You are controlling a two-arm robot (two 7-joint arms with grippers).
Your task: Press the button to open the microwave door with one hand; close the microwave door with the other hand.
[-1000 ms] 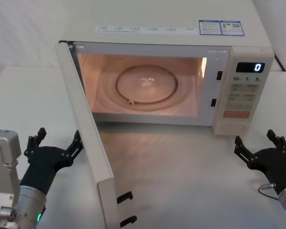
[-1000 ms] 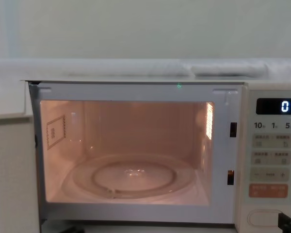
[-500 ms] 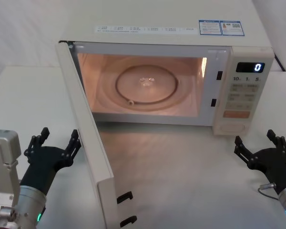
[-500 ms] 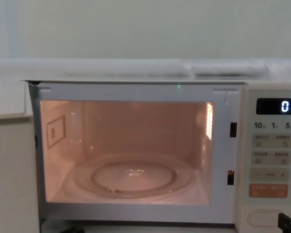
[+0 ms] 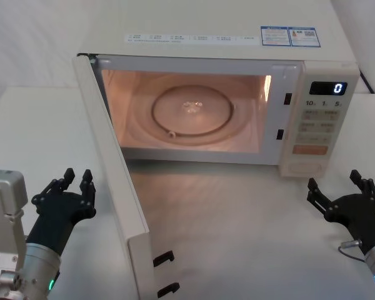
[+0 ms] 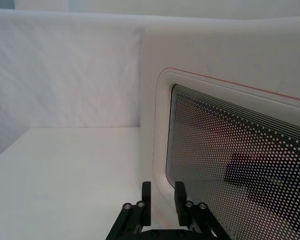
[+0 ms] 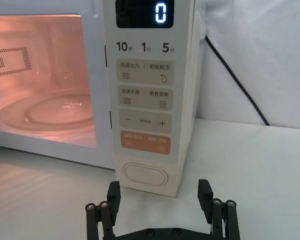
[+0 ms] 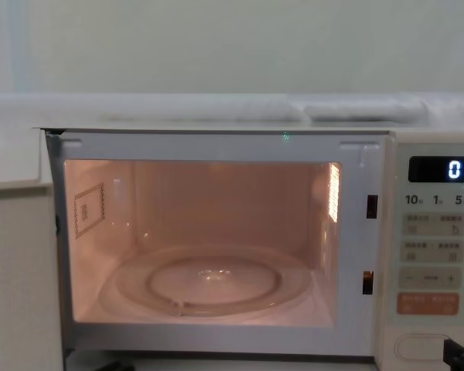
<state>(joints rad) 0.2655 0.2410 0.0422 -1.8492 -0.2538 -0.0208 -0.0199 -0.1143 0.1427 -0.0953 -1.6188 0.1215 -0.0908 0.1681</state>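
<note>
The open microwave door (image 5: 115,181) stands just beside the narrowed left claw (image 5: 75,185).

This looks like a staged test bay in a lab, not a lived-in kitchen. A lone microwave (image 5: 219,94) sits at the centre of the head view on a bare white table (image 5: 31,125). Plain white sheeting (image 6: 65,75) hangs behind it, filling the upper left of the left wrist view. A black power cable (image 7: 235,80) trails down the backdrop at the right of the right wrist view.
</note>
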